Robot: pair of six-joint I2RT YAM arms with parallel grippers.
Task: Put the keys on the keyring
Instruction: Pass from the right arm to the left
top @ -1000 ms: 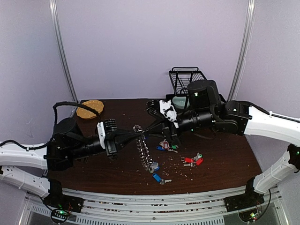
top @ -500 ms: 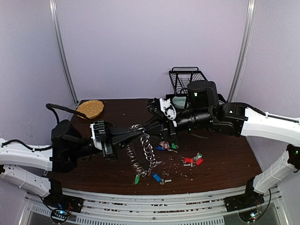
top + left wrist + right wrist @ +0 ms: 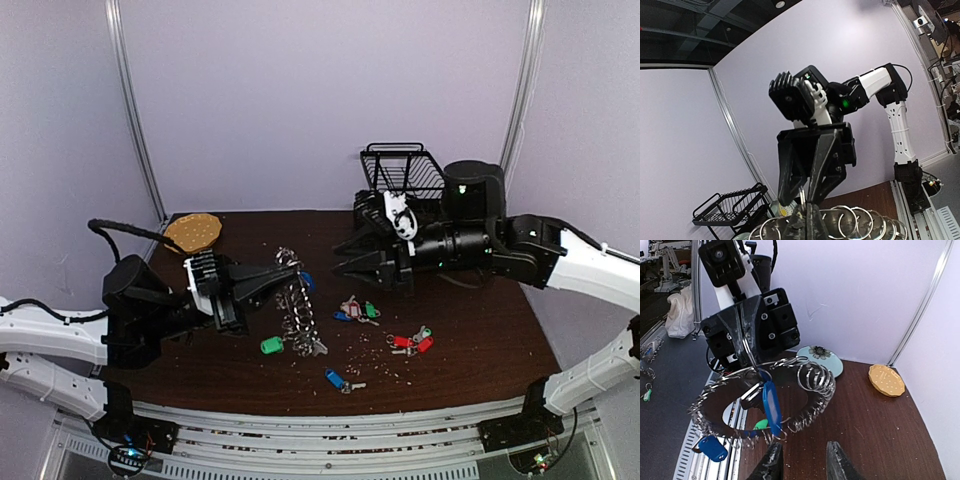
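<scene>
The left gripper (image 3: 805,224) had its fingers pressed together on the top of the keyring (image 3: 298,305). They pinched one split ring, so the chain of rings hung down left of centre over the table (image 3: 480,340). I could not tell whether its lower end touched the wood.

Through the right wrist camera I saw the loop drooping open. A blue-tagged key (image 3: 771,405) hung at its middle, a second blue tag (image 3: 713,448) sat lower down, and a green tag (image 3: 759,425) showed behind.

The right gripper (image 3: 803,461) sat just right of the ring with its fingers spread, gripping nothing and not touching the chain.

Further out, loose keys lay on the table. A mixed cluster (image 3: 352,310) lay near the centre, a red-tagged pair (image 3: 410,343) to its right, and a lone blue key (image 3: 338,380) nearer me. Crumbs (image 3: 375,352) were scattered among them.

A pale blue plate (image 3: 832,362) showed its flower print. A black wire basket (image 3: 400,168) stood at the back, right of centre, and I could not tell what it held. A round yellow disc (image 3: 193,232) lay far left.
</scene>
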